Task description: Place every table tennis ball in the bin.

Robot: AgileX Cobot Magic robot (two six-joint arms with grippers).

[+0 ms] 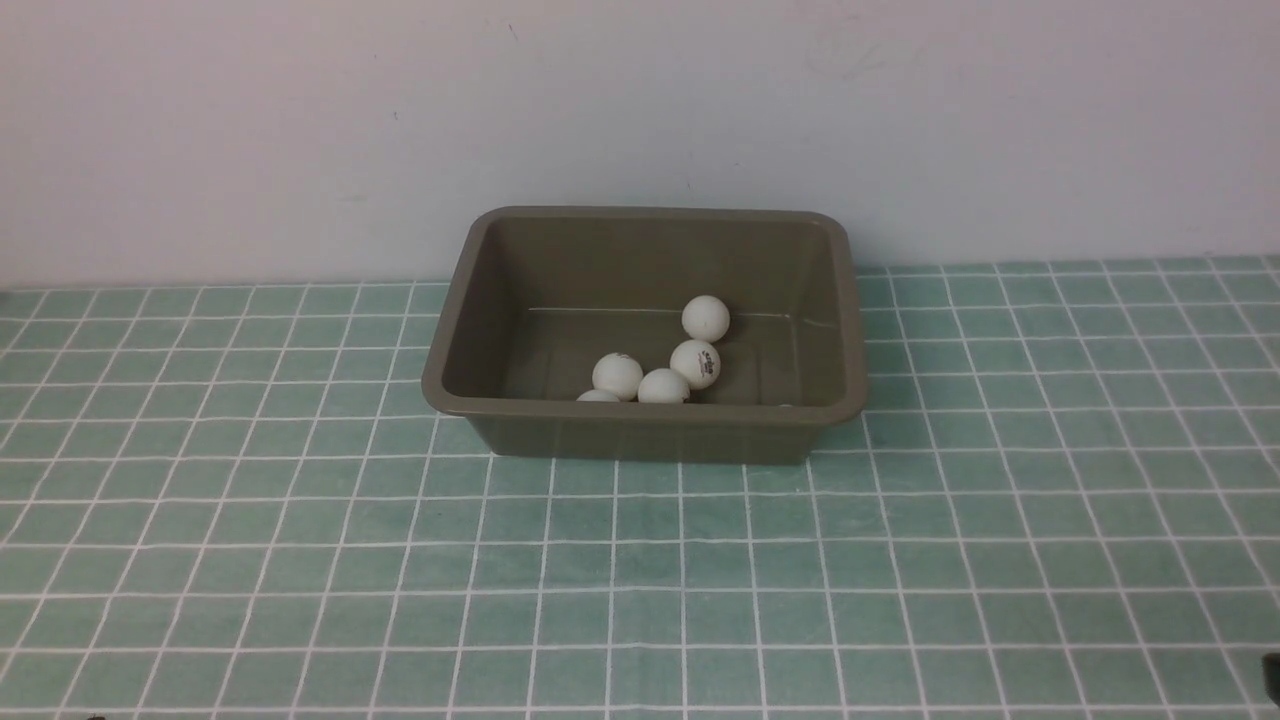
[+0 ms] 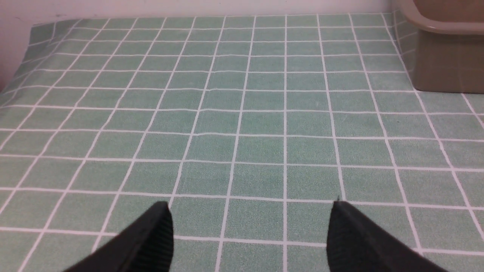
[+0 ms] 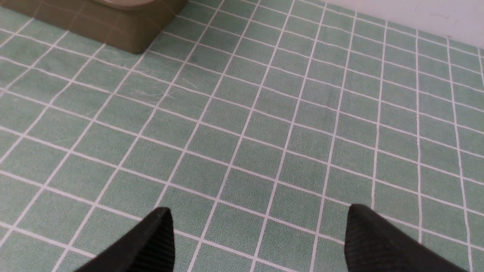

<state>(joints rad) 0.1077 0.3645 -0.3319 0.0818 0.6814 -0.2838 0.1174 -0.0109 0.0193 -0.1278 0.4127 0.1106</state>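
Observation:
The olive-brown bin [image 1: 640, 440] stands against the back wall, in the middle of the table. Several white table tennis balls lie on its floor: one [image 1: 706, 318] towards the back, one with a dark mark [image 1: 695, 364] in front of it, and others [image 1: 617, 376] by the near wall, some half hidden behind the rim. No ball shows on the cloth. My left gripper [image 2: 250, 208] is open over bare cloth, with the bin's corner [image 2: 446, 49] far ahead. My right gripper [image 3: 259, 213] is open too, empty, the bin's corner [image 3: 124, 30] well ahead of it.
A green cloth with a white grid [image 1: 640, 580] covers the table up to a plain white wall [image 1: 640, 100]. Neither arm reaches into the front view apart from a dark sliver [image 1: 1271, 675] at the lower right edge.

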